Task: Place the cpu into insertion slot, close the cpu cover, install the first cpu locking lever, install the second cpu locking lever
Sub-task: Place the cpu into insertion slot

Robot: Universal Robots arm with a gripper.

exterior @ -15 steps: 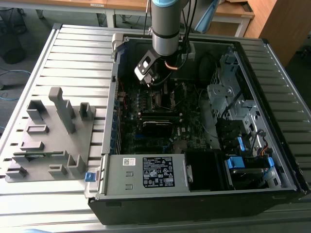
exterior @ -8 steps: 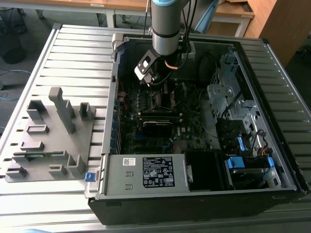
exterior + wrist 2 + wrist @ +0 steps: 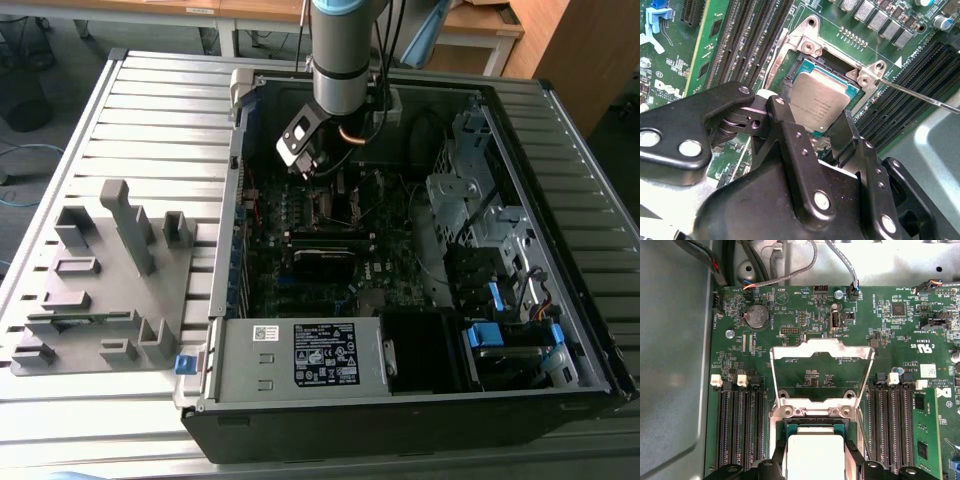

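Note:
The cpu [image 3: 821, 100], a flat square chip with a silver-grey top, lies level in the insertion slot [image 3: 812, 62], with its green edge just inside the black rim. My gripper [image 3: 815, 112] straddles it, and both black fingers [image 3: 785, 117] press against opposite chip edges. In the first wrist view the cpu [image 3: 815, 455] sits between the same fingers [image 3: 777, 467]. The cpu cover [image 3: 790, 352] stands swung open behind the insertion slot [image 3: 815, 425]. A thin locking lever [image 3: 920, 96] sticks out beside the socket. In the exterior view my gripper [image 3: 318, 175] is down inside the computer case.
Long black memory slots [image 3: 737, 430] flank the socket, and a green module [image 3: 922, 440] is seated in one. Cables [image 3: 790, 272] run along the board's far edge. The case walls, the drive cage [image 3: 470, 200] and the power supply [image 3: 300, 355] hem in the board. A grey parts fixture [image 3: 100, 280] sits outside.

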